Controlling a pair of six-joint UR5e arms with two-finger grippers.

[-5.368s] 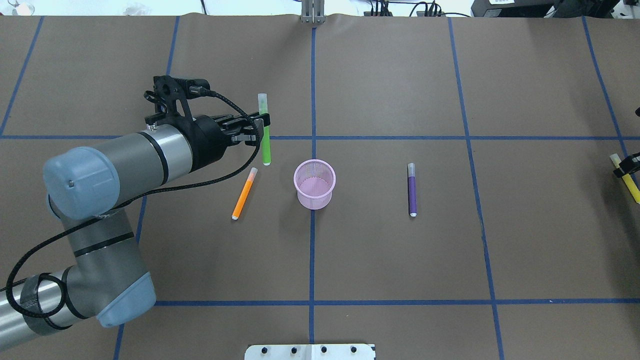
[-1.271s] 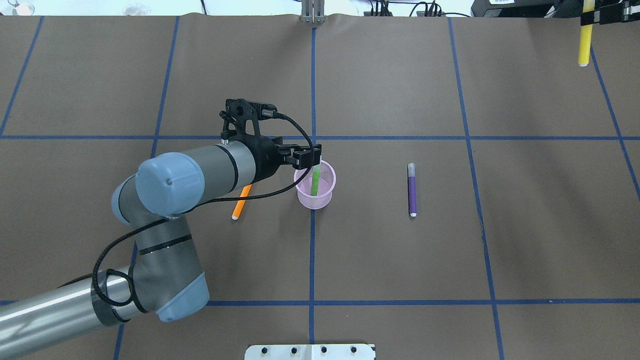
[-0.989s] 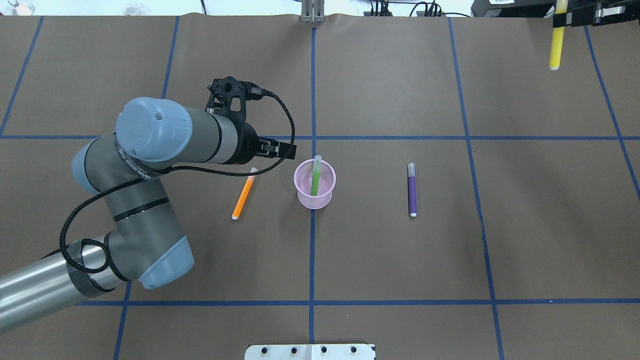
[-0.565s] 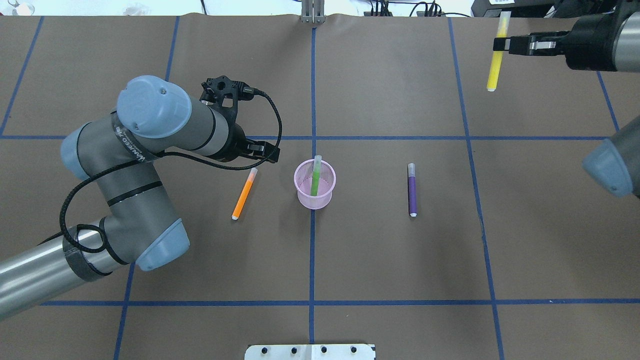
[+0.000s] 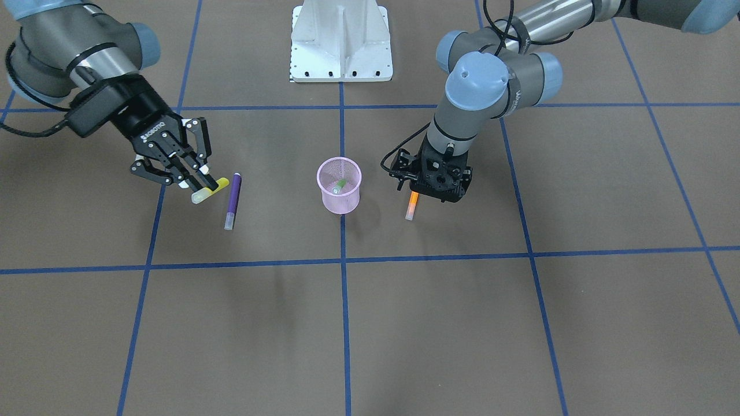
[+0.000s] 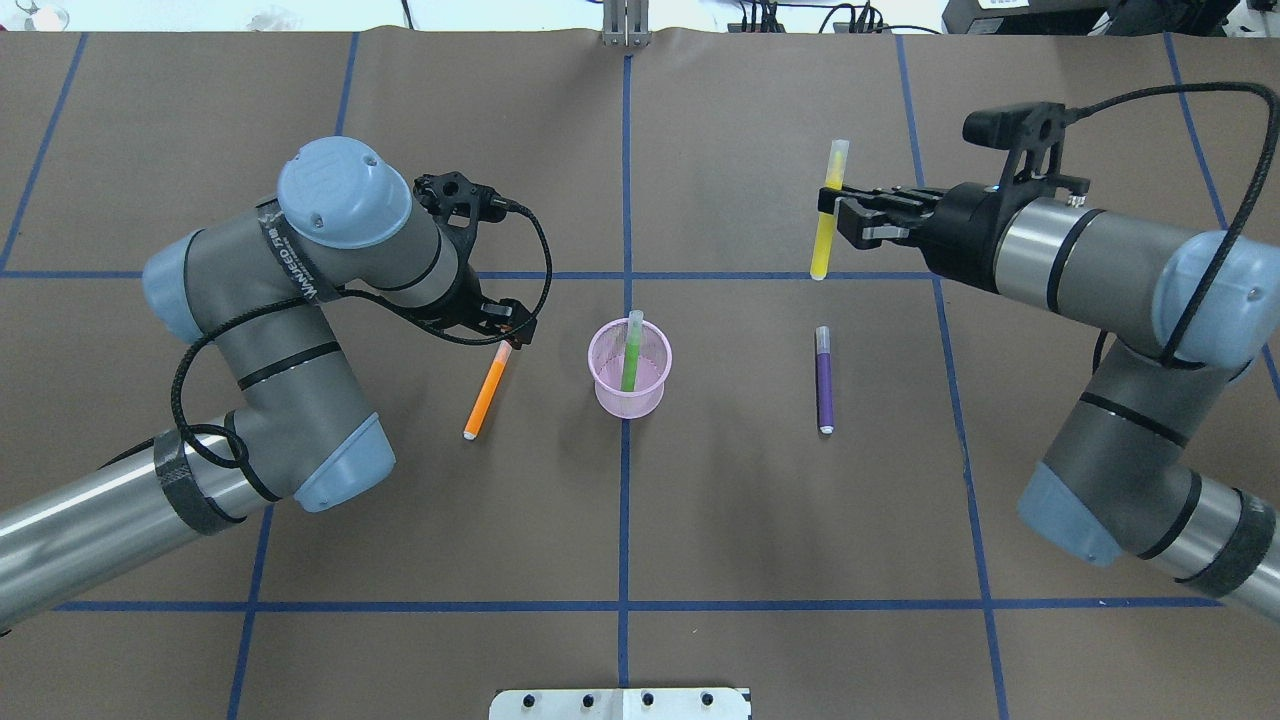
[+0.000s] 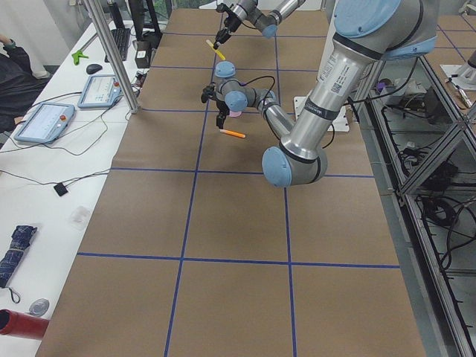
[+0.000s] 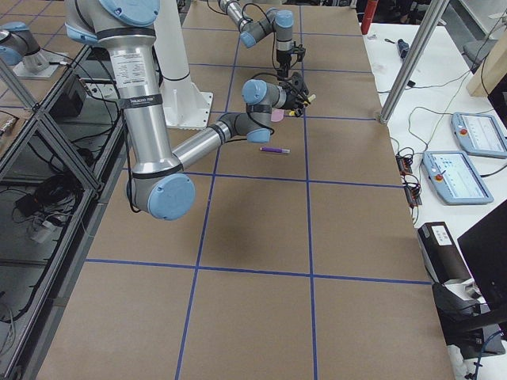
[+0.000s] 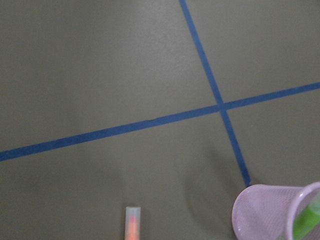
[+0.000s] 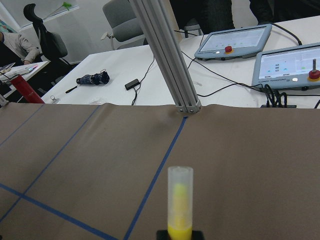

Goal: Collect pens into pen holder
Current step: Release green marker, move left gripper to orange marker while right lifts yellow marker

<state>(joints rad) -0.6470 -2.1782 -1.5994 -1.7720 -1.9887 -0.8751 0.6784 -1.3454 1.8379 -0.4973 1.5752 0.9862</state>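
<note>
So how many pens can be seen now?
4: green pen inside the pen holder; orange pen lying by the left gripper; purple pen lying alone; yellow pen in the right gripper.

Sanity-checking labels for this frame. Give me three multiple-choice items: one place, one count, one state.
1. How many pens lie flat on the table?
A) one B) two C) four
2. Where is the green pen?
A) flat on the table B) hidden under an arm C) in the pen holder
3. What state is the right gripper in?
A) shut on the yellow pen B) open and empty C) shut on the pen holder's rim

Key:
1 B: only the orange pen and the purple pen lie flat.
2 C: it leans inside the cup, with its cap above the rim.
3 A: its fingers clamp the pen above the table.
</note>
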